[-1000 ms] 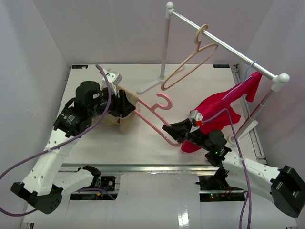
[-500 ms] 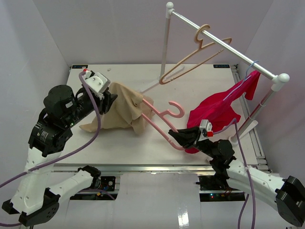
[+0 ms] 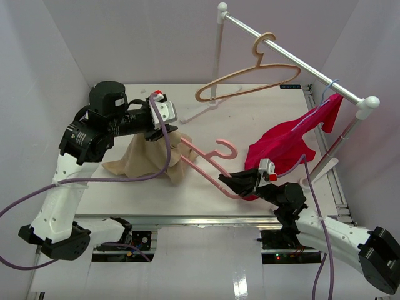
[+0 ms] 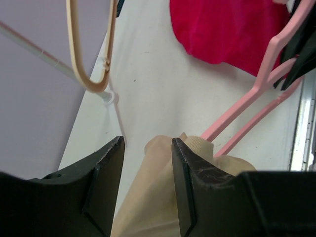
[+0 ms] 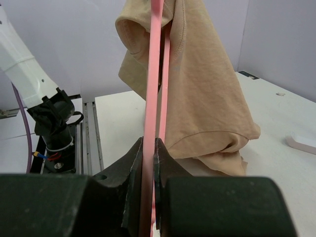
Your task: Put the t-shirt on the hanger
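Observation:
The tan t-shirt [image 3: 147, 159] lies bunched on the table's left half, with one end draped over the left arm of the pink hanger [image 3: 206, 165]. My left gripper [image 3: 170, 131] is open just above that draped end; in the left wrist view [image 4: 147, 148] the cloth [image 4: 158, 197] shows in the gap between the jaws, and the hanger's bars [image 4: 247, 103] run out from under it. My right gripper [image 3: 229, 181] is shut on the hanger's lower right bar and holds it tilted. In the right wrist view [image 5: 148, 145] the bar [image 5: 150, 98] runs up into the t-shirt [image 5: 207, 98].
A white clothes rail [image 3: 294, 59] crosses the back right on two posts. A peach hanger [image 3: 250, 87] hangs from it. A magenta garment [image 3: 281, 147] hangs on a thin blue hanger [image 3: 325, 94] at the right, close behind my right gripper.
My left arm has risen and turned above the t-shirt's draped end. The peach hanger has swung level. The right gripper and pink hanger have barely moved.

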Motion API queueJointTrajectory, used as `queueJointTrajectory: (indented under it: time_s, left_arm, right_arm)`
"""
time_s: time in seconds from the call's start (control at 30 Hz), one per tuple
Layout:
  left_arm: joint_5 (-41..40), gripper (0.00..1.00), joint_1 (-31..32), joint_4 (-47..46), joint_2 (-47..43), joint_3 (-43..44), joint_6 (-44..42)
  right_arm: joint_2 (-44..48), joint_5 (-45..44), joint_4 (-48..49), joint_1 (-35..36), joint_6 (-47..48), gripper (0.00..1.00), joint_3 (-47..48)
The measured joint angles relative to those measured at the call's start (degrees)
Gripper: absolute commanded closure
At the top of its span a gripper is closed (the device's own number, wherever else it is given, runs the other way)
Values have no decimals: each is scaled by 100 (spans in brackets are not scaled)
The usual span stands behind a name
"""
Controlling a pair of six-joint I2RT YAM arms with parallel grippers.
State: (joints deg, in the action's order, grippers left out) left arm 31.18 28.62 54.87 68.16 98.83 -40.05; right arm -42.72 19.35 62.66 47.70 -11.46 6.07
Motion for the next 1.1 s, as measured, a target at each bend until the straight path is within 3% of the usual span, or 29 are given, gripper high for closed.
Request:
queueJointTrajectory:
  time_s: [0.23, 0.47, 1.1]
  left_arm:
    - [694, 46, 18, 558, 154, 799, -298]
    - [753, 45, 48, 827, -62, 362, -250]
    - [-1357, 42, 819, 1471, 321, -501, -289]
  right_arm:
    - [94, 73, -201, 0, 71, 92, 0]
    - [83, 127, -443, 0, 146, 92, 1]
    - [61, 188, -1009, 0, 337, 92, 111]
